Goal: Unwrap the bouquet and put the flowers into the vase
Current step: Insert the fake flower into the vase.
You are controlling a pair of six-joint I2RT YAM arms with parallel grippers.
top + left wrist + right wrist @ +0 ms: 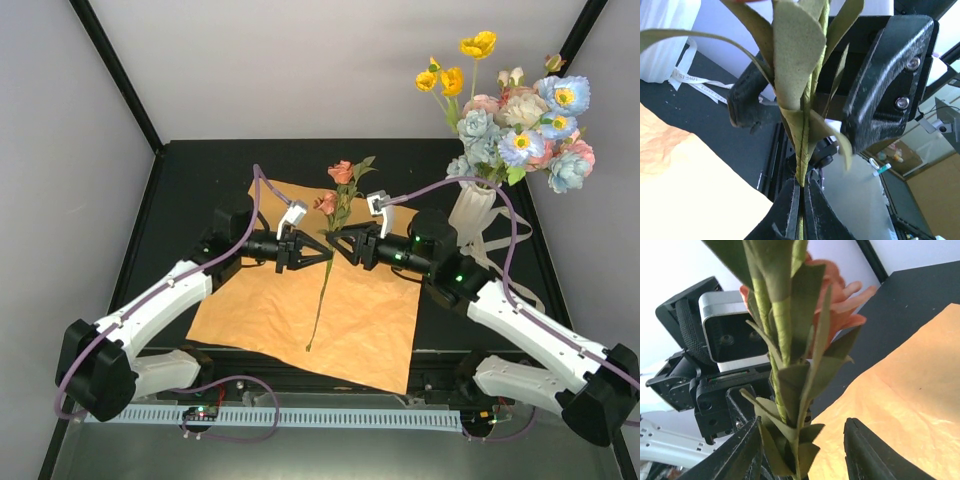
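Above the paper (260, 310), clenching the flower (341, 172) by its stem with the left gripper (322, 247); straddling it, jaws apart, with the right gripper (340, 243); well apart from the vase (470, 212) at back right. Risks a swing or drop if releasing before a firm second pinch.

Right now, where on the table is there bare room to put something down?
Free: black table rear left, behind the orange paper; the paper's near right part, beside the flower stem. Crowded: centre, where left gripper and right gripper meet; right rear, around vase and ribbon.

Pink flower (344, 208) over spread orange paper (260, 300); vase (472, 215) full
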